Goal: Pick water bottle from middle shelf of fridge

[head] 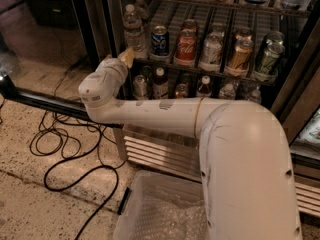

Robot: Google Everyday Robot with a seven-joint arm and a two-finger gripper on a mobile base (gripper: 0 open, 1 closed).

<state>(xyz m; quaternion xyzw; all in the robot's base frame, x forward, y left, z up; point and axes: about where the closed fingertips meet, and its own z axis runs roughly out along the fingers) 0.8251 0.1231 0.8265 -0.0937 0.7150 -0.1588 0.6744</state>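
The water bottle (134, 30) is clear and ribbed with a white cap. It stands upright at the left end of the middle shelf (173, 62), a wire rack inside the fridge (95, 19). My gripper (125, 57) has a tan tip. It sits just below and slightly left of the bottle's base, at the shelf's front left corner. It holds nothing that I can see. My white arm (160, 111) reaches in from the lower right across the fridge front.
Several soda cans (186, 46) stand in rows to the right of the bottle. Dark bottles (160, 83) stand on the shelf below. The fridge's louvred base (155, 154) is behind the arm. Black cables (65, 149) lie on the floor. A clear bin (160, 214) sits below.
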